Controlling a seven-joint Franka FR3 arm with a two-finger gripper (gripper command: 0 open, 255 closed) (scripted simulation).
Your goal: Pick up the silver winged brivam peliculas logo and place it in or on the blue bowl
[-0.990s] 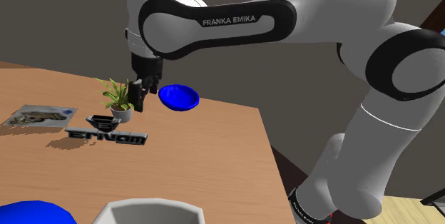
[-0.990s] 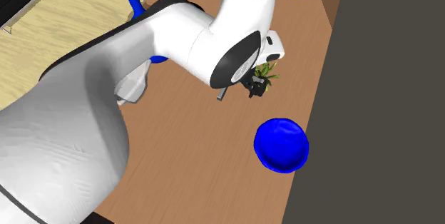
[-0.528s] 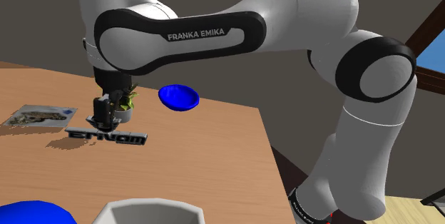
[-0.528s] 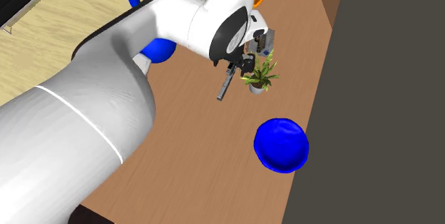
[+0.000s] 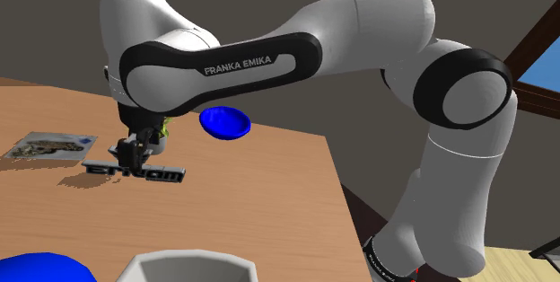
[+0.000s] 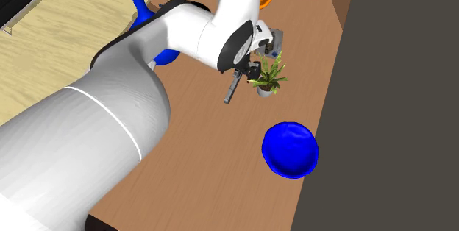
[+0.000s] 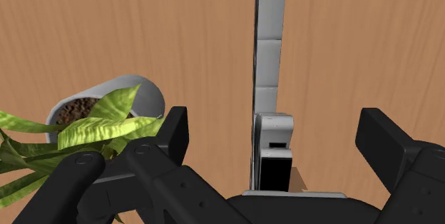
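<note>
Gripper [image 7: 275,138], all black and two-fingered, hung low over the wooden tabletop [image 5: 269,199] with its fingers spread wide and holding nothing. The silver-grey winged logo [image 7: 271,58], a long thin strip of lettering with a winged emblem above its middle, stood upright on the wood directly beneath the hand. Its long axis ran straight out between the two fingers, at right angles to the line joining them. Each finger stood clear of it on either side, so a straight descent and a close across the narrow width looked like what the pick called for. A small green potted plant in a pale grey pot [image 7: 107,105] stood just beside one finger, near enough to risk being brushed. The round, glossy blue bowl [image 5: 224,123] sat past that plant, on the same side of the hand and well apart from it. Counted: one logo, one such bowl, one plant, one flat printed card [image 5: 49,145] on the hand's other side.
</note>
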